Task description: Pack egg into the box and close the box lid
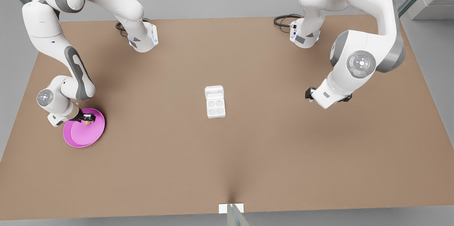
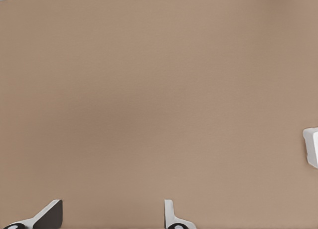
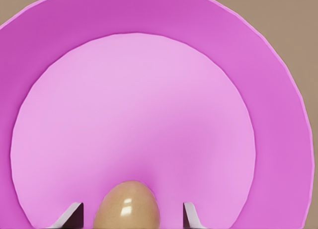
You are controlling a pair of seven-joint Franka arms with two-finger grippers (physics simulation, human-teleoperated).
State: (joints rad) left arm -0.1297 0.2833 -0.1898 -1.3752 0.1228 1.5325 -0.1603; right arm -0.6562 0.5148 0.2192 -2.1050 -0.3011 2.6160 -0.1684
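Nearest us lies the brown table [image 1: 227,155], its bare top spreading under both arms. At about nine o'clock on it sits the round pink plate [image 1: 79,137]. At the centre we see the box [image 1: 215,102], its box lid [image 1: 214,92] hinged open and lying flat toward twelve o'clock, all four cups unfilled. The left gripper [image 2: 112,216] hangs over bare table toward three o'clock, fingers spread wide, gripping nothing. The right gripper [image 3: 133,214] is low over the plate, fingers parted either side of the egg [image 3: 127,205], which rests on the plate; we see gaps between fingers and egg.
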